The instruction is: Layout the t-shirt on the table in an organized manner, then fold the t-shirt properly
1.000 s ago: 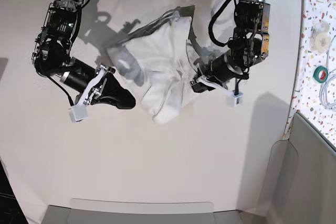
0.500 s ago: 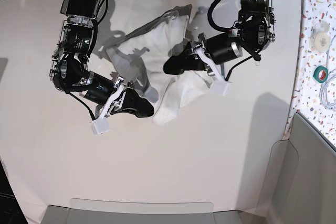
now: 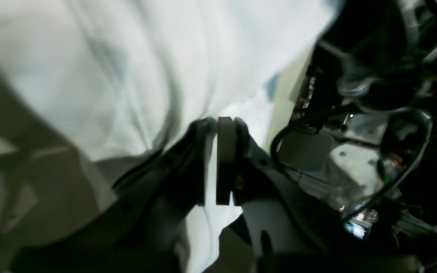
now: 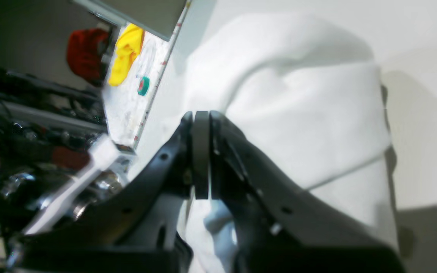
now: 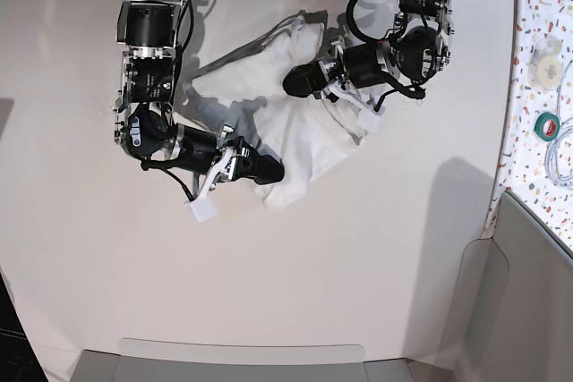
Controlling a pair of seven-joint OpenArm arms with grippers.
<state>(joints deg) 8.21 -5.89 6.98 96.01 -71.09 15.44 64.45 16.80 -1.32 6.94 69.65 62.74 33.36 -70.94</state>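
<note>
The white t-shirt lies crumpled on the off-white table, slightly behind the middle. My left gripper is over the shirt's upper part, and a raised fold bunches under it. In the left wrist view, the left gripper has its jaws nearly together, with a thin strip of the t-shirt pinched between them. My right gripper hangs high over the shirt's lower-left edge. The right wrist view shows the right gripper shut with nothing between the pads and the t-shirt just beyond.
A speckled panel along the right edge carries a pale tape roll, a green tape roll and a coiled cable. A grey panel stands at the lower right, a grey tray at the front edge.
The left gripper swung from the shirt's right edge up and left over the shirt, shifting the cloth. The right arm reached right, from bare table to the shirt's lower-left edge.
</note>
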